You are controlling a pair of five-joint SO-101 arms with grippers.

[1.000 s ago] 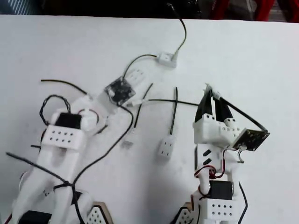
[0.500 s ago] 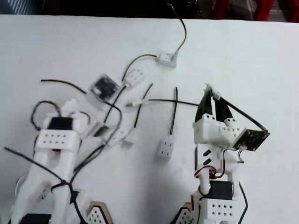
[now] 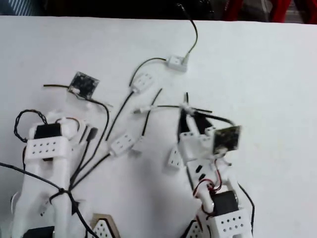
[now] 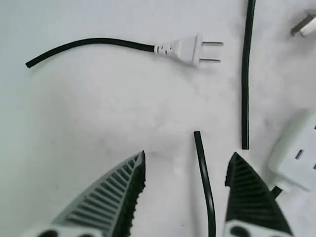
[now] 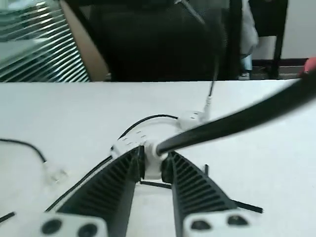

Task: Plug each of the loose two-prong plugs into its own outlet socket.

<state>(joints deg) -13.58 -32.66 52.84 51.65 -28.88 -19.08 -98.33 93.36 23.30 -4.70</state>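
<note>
White table (image 3: 277, 74), on which an outlet socket (image 3: 174, 157) lies just beside the right arm. Right gripper (image 5: 154, 157): jaws are clamped on a white two-prong plug (image 5: 151, 167). Left gripper (image 4: 187, 163): jaws are held apart (a black cord end (image 4: 200, 148) between them); a loose plug (image 4: 190, 49) lies flat beyond.

Plug (image 5: 152, 163) between right fingers (image 5: 192, 183)
</note>
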